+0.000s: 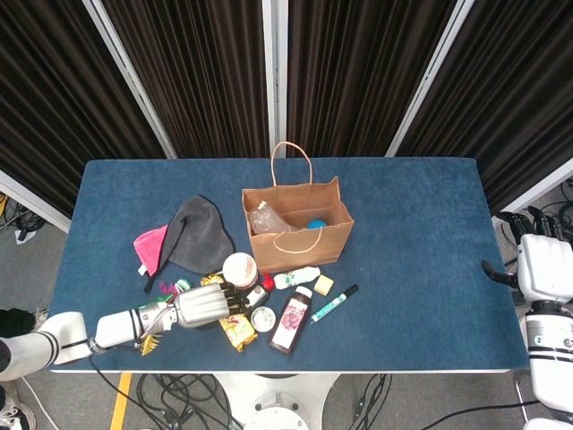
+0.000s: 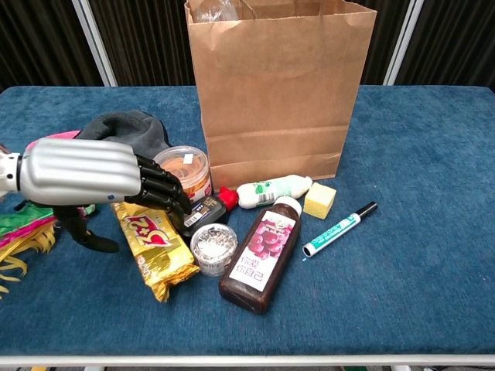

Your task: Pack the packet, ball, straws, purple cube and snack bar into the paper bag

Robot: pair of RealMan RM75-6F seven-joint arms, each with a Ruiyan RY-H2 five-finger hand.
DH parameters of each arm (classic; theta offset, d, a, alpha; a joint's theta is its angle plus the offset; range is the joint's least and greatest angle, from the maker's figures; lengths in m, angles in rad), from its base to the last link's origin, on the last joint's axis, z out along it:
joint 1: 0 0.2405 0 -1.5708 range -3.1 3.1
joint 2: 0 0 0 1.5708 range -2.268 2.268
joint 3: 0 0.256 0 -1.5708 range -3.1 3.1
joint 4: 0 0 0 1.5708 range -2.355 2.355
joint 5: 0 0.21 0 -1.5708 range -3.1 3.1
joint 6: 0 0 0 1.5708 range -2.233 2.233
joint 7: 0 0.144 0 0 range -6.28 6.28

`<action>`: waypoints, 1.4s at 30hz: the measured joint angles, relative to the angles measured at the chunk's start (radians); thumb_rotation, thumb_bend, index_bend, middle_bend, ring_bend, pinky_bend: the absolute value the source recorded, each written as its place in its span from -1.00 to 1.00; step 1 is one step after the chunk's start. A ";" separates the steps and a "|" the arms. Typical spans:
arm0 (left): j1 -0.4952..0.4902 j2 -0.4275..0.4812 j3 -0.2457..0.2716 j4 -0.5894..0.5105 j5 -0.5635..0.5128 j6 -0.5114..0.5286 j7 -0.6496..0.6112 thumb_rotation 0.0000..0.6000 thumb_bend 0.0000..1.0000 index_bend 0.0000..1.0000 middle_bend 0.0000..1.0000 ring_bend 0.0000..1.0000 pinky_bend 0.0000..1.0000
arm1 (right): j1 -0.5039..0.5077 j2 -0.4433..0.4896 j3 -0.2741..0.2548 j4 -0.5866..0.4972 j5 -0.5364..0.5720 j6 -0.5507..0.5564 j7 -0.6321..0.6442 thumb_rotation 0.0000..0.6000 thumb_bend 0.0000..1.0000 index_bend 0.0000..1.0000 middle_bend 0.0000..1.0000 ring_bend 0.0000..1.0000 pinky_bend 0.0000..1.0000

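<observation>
Left hand (image 2: 93, 179) hovers over the snack bar (image 2: 155, 247) near the bench's front edge, fingers curled, grasping nothing, lining up a pickup.

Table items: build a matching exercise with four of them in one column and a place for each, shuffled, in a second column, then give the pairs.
Things:
1. blue ball
2. snack bar
3. green marker
4. grey cap

Places:
A. lying right of the dark juice bottle
B. inside the paper bag
C. under the fingers of the left hand
D. beside the pink cloth, left of the bag

Pairs: 1-B, 2-C, 3-A, 4-D
</observation>
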State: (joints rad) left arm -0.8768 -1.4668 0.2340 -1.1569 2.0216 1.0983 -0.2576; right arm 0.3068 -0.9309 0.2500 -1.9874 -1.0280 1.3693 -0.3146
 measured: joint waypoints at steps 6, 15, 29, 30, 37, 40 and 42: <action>-0.004 -0.001 0.009 -0.018 -0.012 -0.002 0.005 1.00 -0.42 -0.36 -0.38 -0.57 -0.42 | 0.004 -0.005 -0.006 0.002 -0.004 -0.006 -0.003 1.00 -0.80 -0.53 -0.50 -0.84 -0.74; -0.010 -0.046 0.009 0.033 -0.027 -0.004 -0.004 1.00 -0.42 -0.36 -0.38 -0.57 -0.41 | 0.009 -0.009 -0.005 0.015 0.015 -0.015 -0.004 1.00 -0.80 -0.53 -0.50 -0.84 -0.74; 0.005 -0.068 0.045 0.101 -0.045 0.002 -0.019 1.00 -0.37 -0.20 -0.17 -0.37 -0.25 | 0.015 -0.010 -0.006 0.024 0.023 -0.031 0.010 1.00 -0.80 -0.53 -0.50 -0.84 -0.73; 0.006 -0.068 0.047 0.101 -0.045 0.005 -0.017 1.00 -0.37 -0.17 -0.15 -0.34 -0.22 | 0.015 -0.010 -0.006 0.024 0.022 -0.031 0.010 1.00 -0.80 -0.53 -0.50 -0.84 -0.73; 0.017 -0.066 0.054 0.099 -0.042 0.032 -0.005 1.00 -0.30 0.04 0.06 -0.15 -0.03 | 0.015 -0.007 -0.008 0.014 0.016 -0.027 0.011 1.00 -0.80 -0.53 -0.50 -0.84 -0.73; 0.025 -0.066 0.049 0.101 -0.043 0.063 -0.004 1.00 -0.27 0.12 0.15 -0.07 0.05 | 0.013 -0.005 -0.008 0.010 0.012 -0.024 0.014 1.00 -0.80 -0.53 -0.50 -0.84 -0.73; 0.029 -0.064 0.044 0.099 -0.044 0.085 -0.003 1.00 -0.25 0.16 0.18 -0.04 0.08 | 0.012 -0.003 -0.008 0.007 0.009 -0.022 0.017 1.00 -0.80 -0.53 -0.50 -0.84 -0.73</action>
State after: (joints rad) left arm -0.8474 -1.5311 0.2777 -1.0575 1.9775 1.1833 -0.2611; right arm 0.3185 -0.9339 0.2419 -1.9800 -1.0186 1.3476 -0.2979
